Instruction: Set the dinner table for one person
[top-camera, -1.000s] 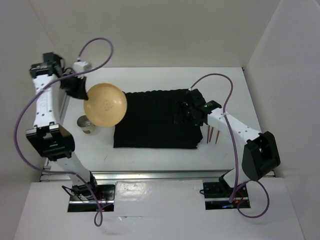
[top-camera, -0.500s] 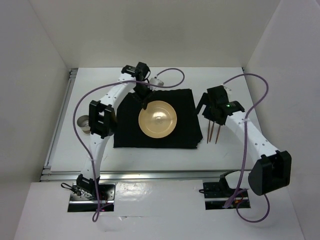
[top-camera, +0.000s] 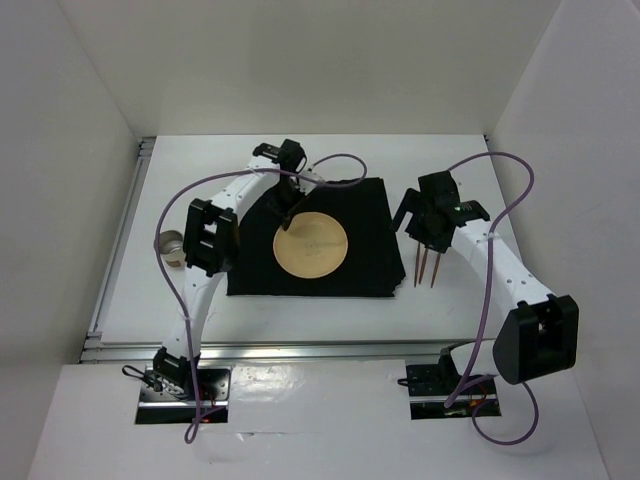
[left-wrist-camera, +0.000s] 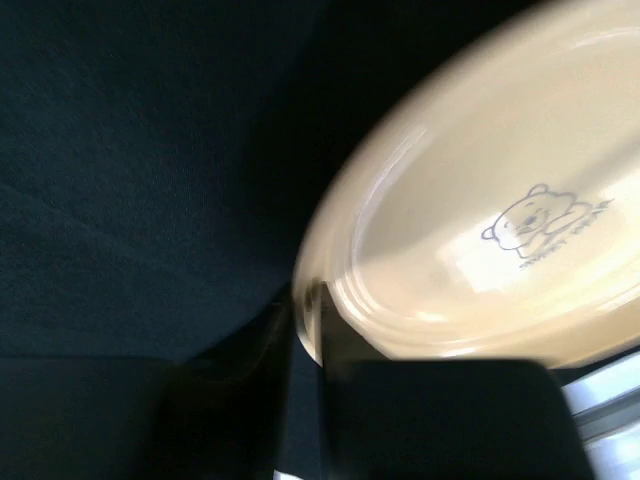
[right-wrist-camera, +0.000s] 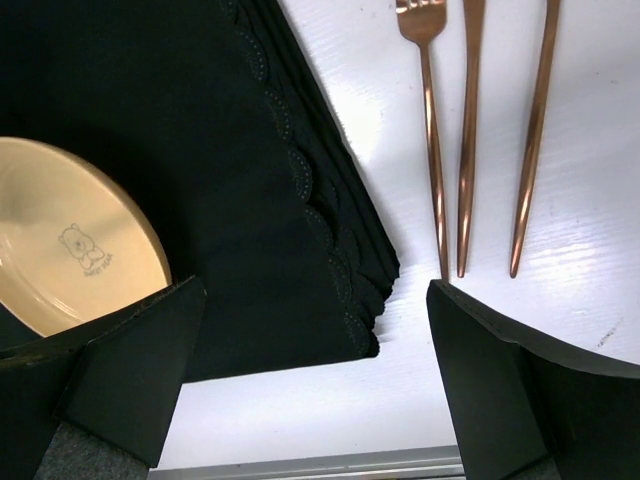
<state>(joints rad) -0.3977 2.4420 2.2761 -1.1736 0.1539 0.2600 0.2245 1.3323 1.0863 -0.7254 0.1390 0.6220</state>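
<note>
Swung across from the left edge of the bench (top-camera: 330, 310), the left arm now reaches over the black ribbed mat (top-camera: 365, 210), and the tan plate (top-camera: 311, 246) that was held up in the air a second ago lies flat on the middle of that mat, a shade nearer than half a second back. The left hand (top-camera: 287, 210) sits at the plate's far-left rim; the wrist view shows the rim between its dark fingers (left-wrist-camera: 440, 420), but whether they pinch it or have let go I cannot tell. A small bear drawing (left-wrist-camera: 530, 225) marks the plate's inner face.

Over on the right, the right hand (top-camera: 428, 232) has left the mat and hangs with its jaws spread wide, holding nothing, just past the mat's right edge and over the far ends of three copper pieces of cutlery (top-camera: 428, 268). These lie side by side on the white bench beside the mat: a fork (right-wrist-camera: 432, 150) nearest it (the heads of the other two are cut off by the frame). A silvery cup (top-camera: 172, 246) stands on the bench left of the mat, partly behind the left arm.
</note>
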